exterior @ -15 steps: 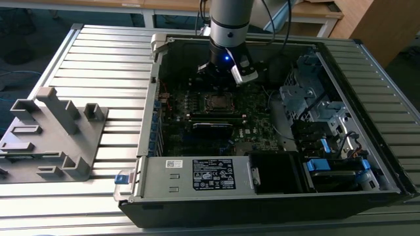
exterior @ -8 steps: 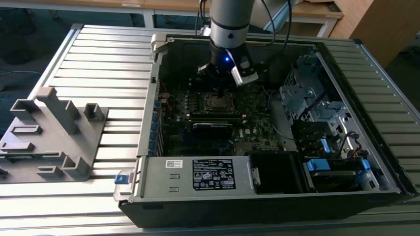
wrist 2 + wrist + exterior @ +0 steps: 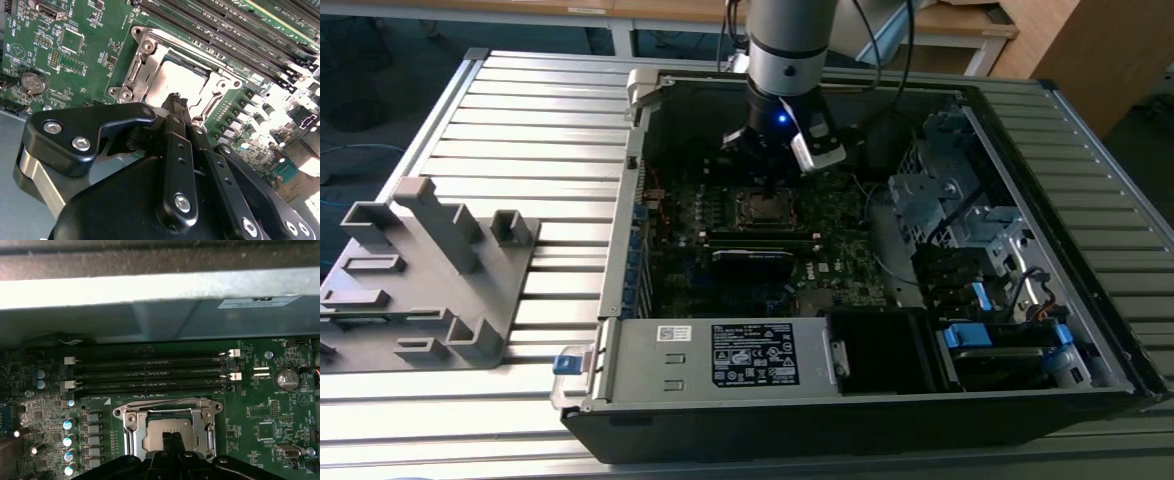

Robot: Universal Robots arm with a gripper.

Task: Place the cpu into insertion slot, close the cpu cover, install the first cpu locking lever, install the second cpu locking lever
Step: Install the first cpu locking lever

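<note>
The second wrist view put the gripper (image 3: pixel 176 102) nearest to us, its black fingers clenched together with nothing between them, the tips just over the near edge of the insertion slot (image 3: pixel 177 82). We judged them shut so the narrow tip could press or hook small parts of the socket. Beyond the tips the cpu (image 3: pixel 176 79) lay seated in the slot, its dull grey top showing through the window of the cpu cover (image 3: pixel 145 75), which lay flat around it. In the exterior view the slot (image 3: pixel 763 205) sat at about ten o'clock from the case's middle, under the arm. Farthest, in the first wrist view, memory slots (image 3: pixel 150 372) ran behind the cover (image 3: pixel 167 410).
</note>
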